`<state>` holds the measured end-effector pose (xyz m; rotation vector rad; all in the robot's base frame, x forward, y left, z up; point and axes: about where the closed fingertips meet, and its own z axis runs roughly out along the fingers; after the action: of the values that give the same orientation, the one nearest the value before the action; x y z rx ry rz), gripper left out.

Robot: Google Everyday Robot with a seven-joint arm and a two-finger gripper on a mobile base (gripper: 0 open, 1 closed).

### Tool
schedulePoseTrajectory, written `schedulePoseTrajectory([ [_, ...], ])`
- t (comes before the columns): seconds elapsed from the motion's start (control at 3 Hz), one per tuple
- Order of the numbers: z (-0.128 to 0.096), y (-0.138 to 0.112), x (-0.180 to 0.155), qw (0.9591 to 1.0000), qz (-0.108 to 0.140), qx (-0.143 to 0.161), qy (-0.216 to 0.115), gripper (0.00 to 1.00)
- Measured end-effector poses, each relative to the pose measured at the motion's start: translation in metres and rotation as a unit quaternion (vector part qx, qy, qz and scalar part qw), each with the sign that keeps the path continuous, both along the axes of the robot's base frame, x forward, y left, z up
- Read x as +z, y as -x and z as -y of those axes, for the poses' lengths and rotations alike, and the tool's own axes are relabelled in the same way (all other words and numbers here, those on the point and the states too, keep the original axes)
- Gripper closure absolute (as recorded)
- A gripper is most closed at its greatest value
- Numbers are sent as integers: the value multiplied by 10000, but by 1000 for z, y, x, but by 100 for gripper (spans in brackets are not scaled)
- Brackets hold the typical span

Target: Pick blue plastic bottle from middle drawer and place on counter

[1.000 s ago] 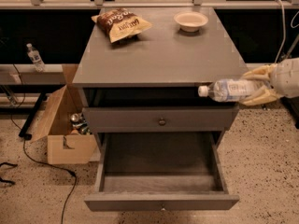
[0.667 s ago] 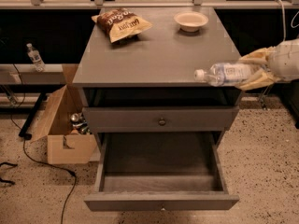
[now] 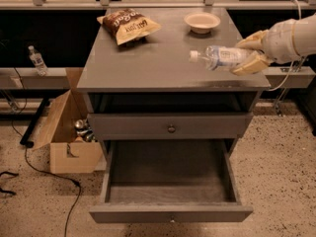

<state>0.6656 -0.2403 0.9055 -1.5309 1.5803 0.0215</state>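
Fingers [image 3: 253,39] of the gripper [image 3: 247,52], at the right edge of the frame, are clamped on the blue plastic bottle [image 3: 222,57]. The bottle lies horizontal over the counter's [image 3: 163,63] right side, its cap pointing left; it is clear of the surface. The middle drawer [image 3: 170,174] stands pulled open at lower centre, below a closed drawer front [image 3: 148,127]. A cardboard box [image 3: 69,137] sits on the floor at left. A chip bag [image 3: 129,24] and a bowl [image 3: 202,21] rest on the counter's far part.

Lab, terrazzo floor [image 3: 279,181], claw [image 3: 245,54] over counter [image 3: 158,63]
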Motion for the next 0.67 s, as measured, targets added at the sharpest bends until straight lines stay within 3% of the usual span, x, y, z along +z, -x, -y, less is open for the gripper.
schedulePoseTrajectory([
  [0.33,-18,-31,-4,9989,-353,-296,-29,100],
  [0.67,-31,-62,-10,9973,-541,-495,-68,100],
])
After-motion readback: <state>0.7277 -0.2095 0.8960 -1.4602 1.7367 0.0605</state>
